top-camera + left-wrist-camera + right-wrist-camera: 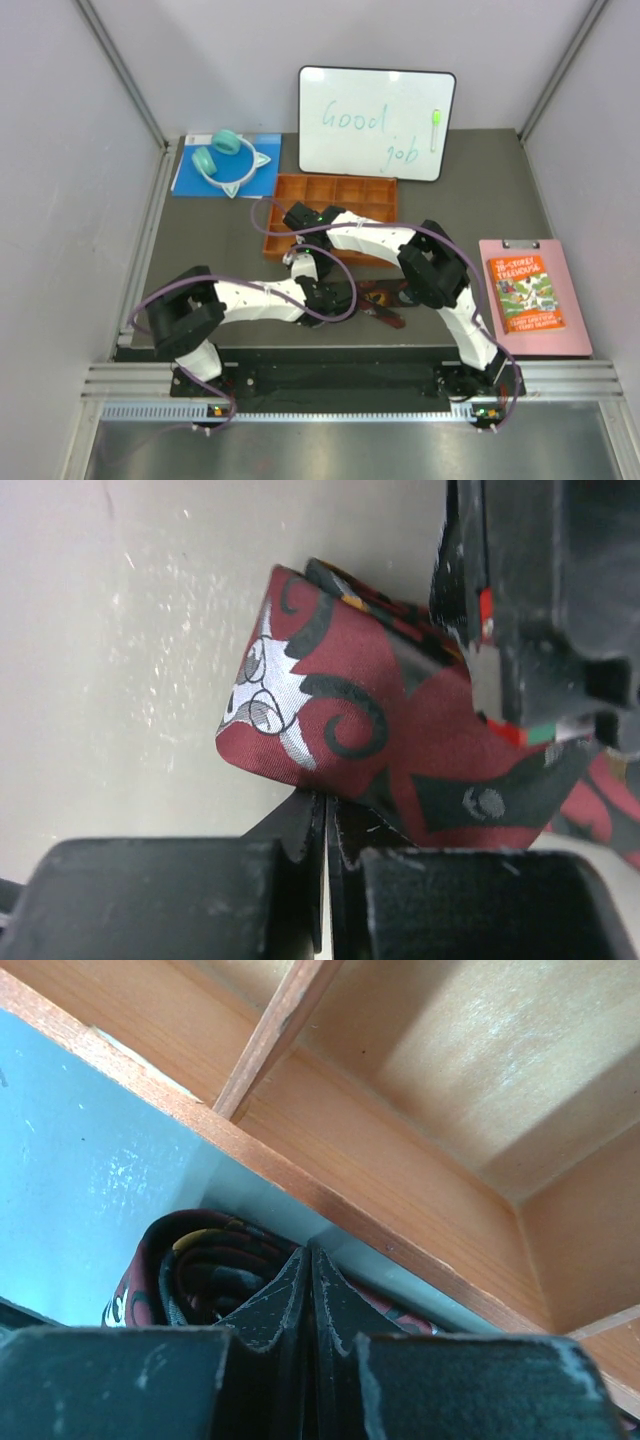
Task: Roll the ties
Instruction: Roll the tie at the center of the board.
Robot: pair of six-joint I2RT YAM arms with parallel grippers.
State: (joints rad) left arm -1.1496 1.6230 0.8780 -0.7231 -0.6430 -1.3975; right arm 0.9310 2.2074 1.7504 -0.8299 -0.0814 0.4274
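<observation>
The tie (350, 705) is maroon with black swirls and a silver figure. Its end is partly rolled into a loose coil on the grey table. In the right wrist view the coil (190, 1270) shows end-on, just in front of the wooden tray's near wall. My right gripper (310, 1252) is shut at the coil, with fabric running behind its tips, and its black body hangs over the tie in the left wrist view. My left gripper (327, 805) is shut, its tips against the coil's underside. From above, the unrolled length of the tie (385, 300) trails right of both wrists, which hide the coil.
An orange wooden tray (330, 181) with several cells stands just behind the grippers. A whiteboard (375, 120) leans at the back. Teal headphones (225, 155) lie on a blue book at the back left. A pink clipboard with a book (530, 295) lies at the right.
</observation>
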